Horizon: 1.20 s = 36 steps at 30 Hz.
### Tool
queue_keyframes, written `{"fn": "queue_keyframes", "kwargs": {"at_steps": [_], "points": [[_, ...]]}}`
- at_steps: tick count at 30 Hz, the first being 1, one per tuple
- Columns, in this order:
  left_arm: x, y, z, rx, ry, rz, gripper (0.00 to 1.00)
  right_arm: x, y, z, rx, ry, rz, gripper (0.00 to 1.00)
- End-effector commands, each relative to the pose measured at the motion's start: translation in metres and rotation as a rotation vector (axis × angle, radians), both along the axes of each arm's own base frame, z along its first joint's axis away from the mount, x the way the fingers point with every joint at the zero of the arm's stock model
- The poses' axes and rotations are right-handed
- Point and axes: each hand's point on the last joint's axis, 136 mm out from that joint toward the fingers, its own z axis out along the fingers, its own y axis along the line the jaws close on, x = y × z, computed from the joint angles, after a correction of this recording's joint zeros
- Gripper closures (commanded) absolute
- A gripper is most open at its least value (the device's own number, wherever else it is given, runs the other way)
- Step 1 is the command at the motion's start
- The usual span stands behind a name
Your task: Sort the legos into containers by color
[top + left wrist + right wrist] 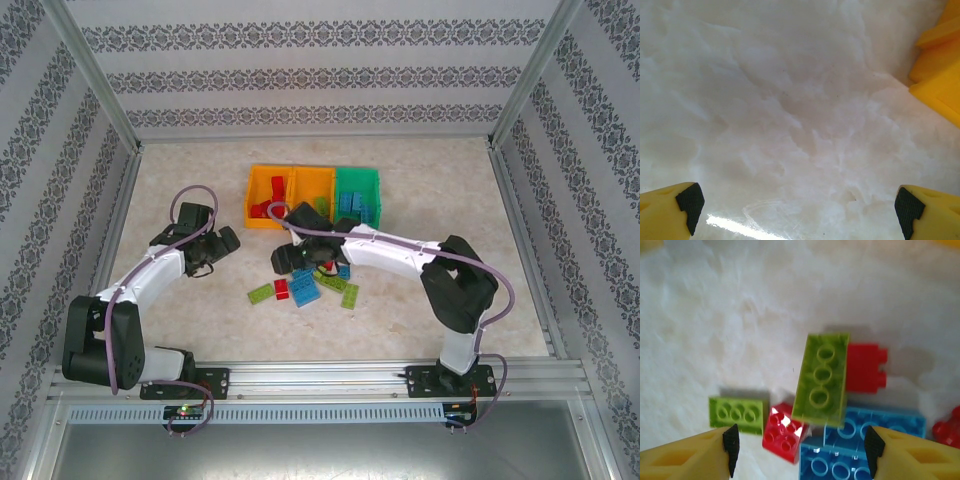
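Beneath the wide-spread right end effector point(802, 449) blurred legos point(822, 380) overlap; the left end effector point(799, 205) gapes empty.

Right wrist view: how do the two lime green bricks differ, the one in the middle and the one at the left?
The middle green brick points away from the camera; the left green brick lies crosswise. The middle one covers part of the blue bricks; the left one sits on the bare table. Both are lime green, hollow side up, three round tubes showing.
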Motion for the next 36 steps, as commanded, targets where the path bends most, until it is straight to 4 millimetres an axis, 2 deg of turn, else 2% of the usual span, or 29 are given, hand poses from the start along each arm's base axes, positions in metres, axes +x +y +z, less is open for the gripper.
{"fn": "queue_keyframes", "kwargs": {"at_steps": [1, 5, 16, 26, 32, 36], "points": [[0.003, 0.001, 0.007, -0.03, -0.037, 0.017, 0.0, 0.001, -0.012, -0.013, -0.126, -0.046, 0.0, 0.31], [0.001, 0.001, 0.006, -0.034, -0.037, 0.019, 0.0, -0.005, -0.007, -0.021, -0.163, -0.037, 0.024, 0.33], [0.0, -0.001, 0.005, -0.05, -0.043, 0.019, 0.0, -0.002, 0.007, -0.03, -0.213, -0.054, 0.065, 0.36], [0.0, -0.002, 0.002, -0.058, -0.041, 0.017, 0.0, 0.001, 0.01, -0.045, -0.285, -0.057, 0.082, 0.4], [0.001, -0.002, 0.003, -0.059, -0.046, 0.019, 0.0, 0.004, 0.015, -0.046, -0.296, -0.063, 0.089, 0.56], [-0.002, -0.002, 0.001, -0.058, -0.036, 0.016, 0.0, 0.006, 0.019, -0.024, -0.244, -0.101, 0.071, 0.7]]}}
